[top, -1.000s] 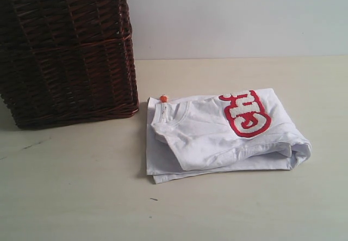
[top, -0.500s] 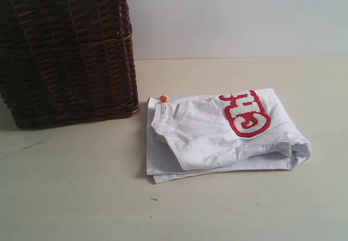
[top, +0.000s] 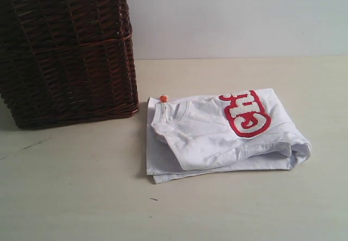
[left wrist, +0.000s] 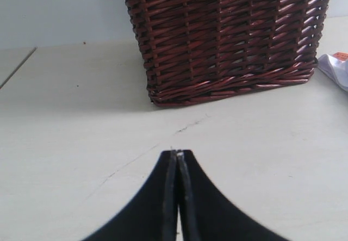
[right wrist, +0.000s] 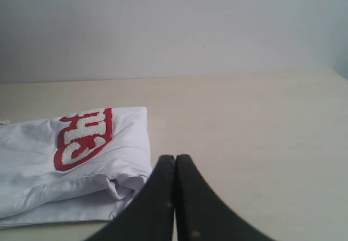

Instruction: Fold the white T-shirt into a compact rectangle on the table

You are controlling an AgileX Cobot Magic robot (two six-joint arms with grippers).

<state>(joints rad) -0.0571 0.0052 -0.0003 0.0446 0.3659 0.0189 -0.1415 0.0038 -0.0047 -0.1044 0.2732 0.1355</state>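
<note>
The white T-shirt lies folded in a thick rectangle on the cream table, with part of its red-outlined lettering facing up and the orange tag at the collar. A corner of the T-shirt shows in the left wrist view, most of the T-shirt in the right wrist view. My left gripper is shut and empty over bare table, short of the basket. My right gripper is shut and empty, just beside the shirt's folded end. Neither gripper shows in the exterior view.
A tall dark brown wicker basket with a lace rim stands at the back left, close to the shirt's collar side; the same basket fills the left wrist view. A pale wall runs behind the table.
</note>
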